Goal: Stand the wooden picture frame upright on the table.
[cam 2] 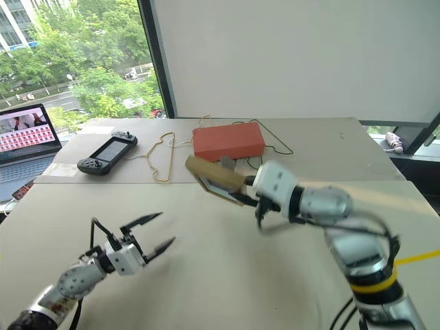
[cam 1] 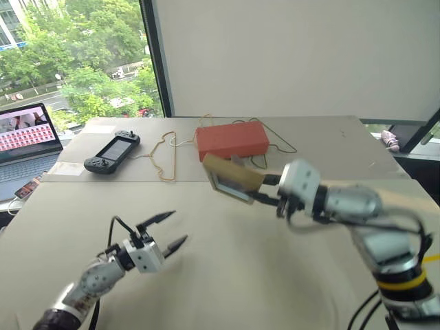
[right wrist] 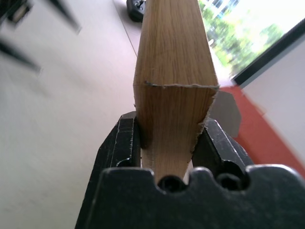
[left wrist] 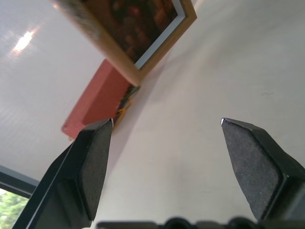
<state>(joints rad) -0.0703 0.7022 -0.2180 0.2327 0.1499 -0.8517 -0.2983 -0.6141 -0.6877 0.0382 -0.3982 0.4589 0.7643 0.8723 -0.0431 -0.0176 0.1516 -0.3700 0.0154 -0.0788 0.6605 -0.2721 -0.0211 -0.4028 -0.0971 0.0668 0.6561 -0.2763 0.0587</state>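
1. We hold the picture frame (cam 1: 231, 177) in the air above the counter (cam 1: 227, 275), clamped by its wooden edge in our right end effector (cam 1: 265, 188); it is tilted and not yet set down.
2. Our left end effector (cam 1: 166, 231) is spread apart and holds nothing, low over the counter.
3. In our judgement, we must still lower the frame and stand it upright.
4. Behind the frame lie a red box (cam 1: 232, 139), a wire hanger (cam 1: 165, 158) and a game console (cam 1: 112, 152); the counter in front looks free.
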